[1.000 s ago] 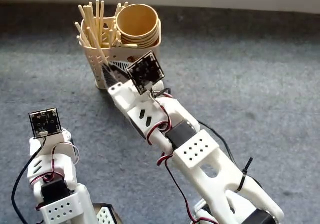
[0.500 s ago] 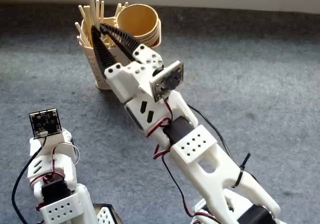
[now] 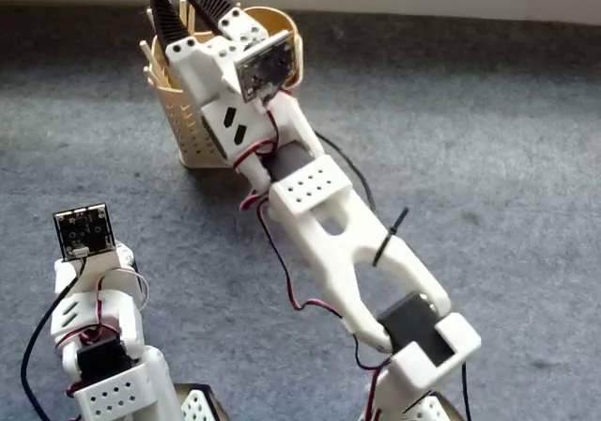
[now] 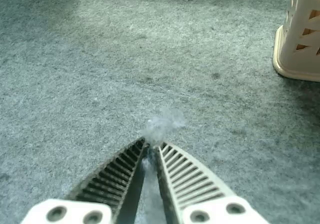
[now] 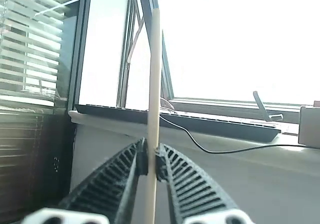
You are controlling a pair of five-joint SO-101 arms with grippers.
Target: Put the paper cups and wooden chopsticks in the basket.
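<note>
Right wrist view: my right gripper (image 5: 151,153) pinches a chopstick (image 5: 154,74) mid-shaft; light, stiff, smooth, I judge, likely to swivel.

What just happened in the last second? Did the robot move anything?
The right gripper swung up from low in front of the basket to high above its rim, lifting a wooden chopstick that is clamped between its jaws. The left arm and the basket stayed put.
</note>
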